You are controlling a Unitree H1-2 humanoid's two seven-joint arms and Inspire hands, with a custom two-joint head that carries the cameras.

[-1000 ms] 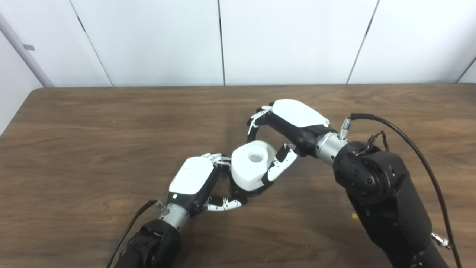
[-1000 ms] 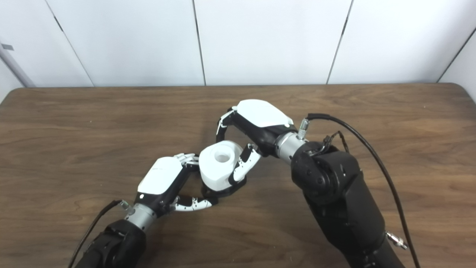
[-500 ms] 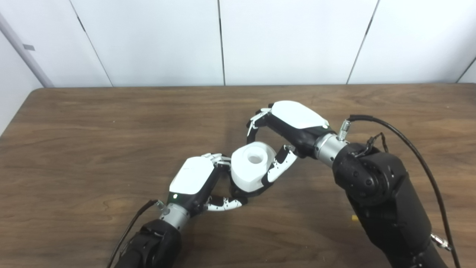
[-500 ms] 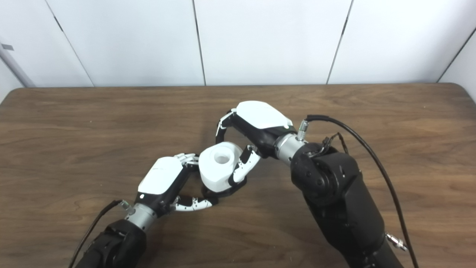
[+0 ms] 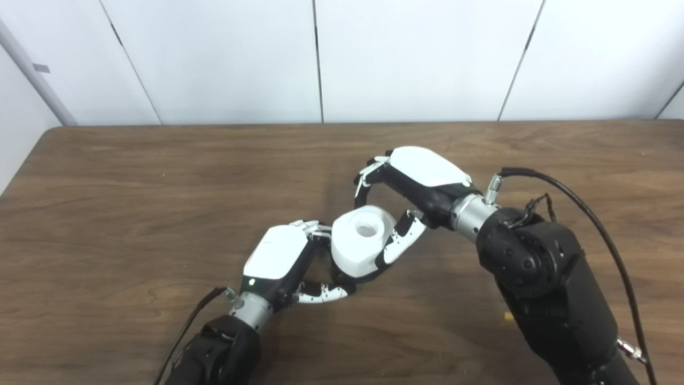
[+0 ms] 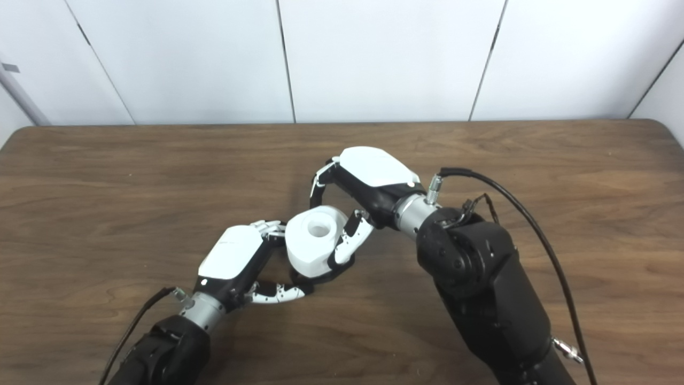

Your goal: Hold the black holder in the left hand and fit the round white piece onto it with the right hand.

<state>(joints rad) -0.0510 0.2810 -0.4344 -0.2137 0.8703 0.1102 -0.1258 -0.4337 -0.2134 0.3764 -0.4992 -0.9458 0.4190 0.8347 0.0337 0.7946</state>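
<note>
Not a lot has changed from a second ago, tbh. The right hand [image 5: 414,184] has dropped a touch and eased a little toward the left hand [image 5: 278,256], and the round white piece [image 5: 360,240] has gone down with it, so it now sits a bit lower over the black holder [image 5: 355,277]. The left hand and the holder look like they haven't budged at all.

The white piece is a chunky ring with a hole in its top, tilted slightly. The right hand has it pinched: its thumb lies along the side of the piece facing the near right, and its fingers [image 5: 366,179] curl over the far side, tips at the upper rim. So that hand is clamped on the piece.

Under it, only a dark sliver of the holder shows, poking out below the white piece on the near side. The left hand is wrapped around it, its fingers [image 6: 267,227] pressed up against the left side where white meets black, and its thumb reaching along the bench under the holder's near edge. That hand is gripping the holder, which looks like it's resting on the bench.

I can't tell if the piece is fully seated on the holder, the joint is mostly hidden.

All of this is about mid-bench [image 5: 133,176], slightly nearer the front edge than the back one.
</note>
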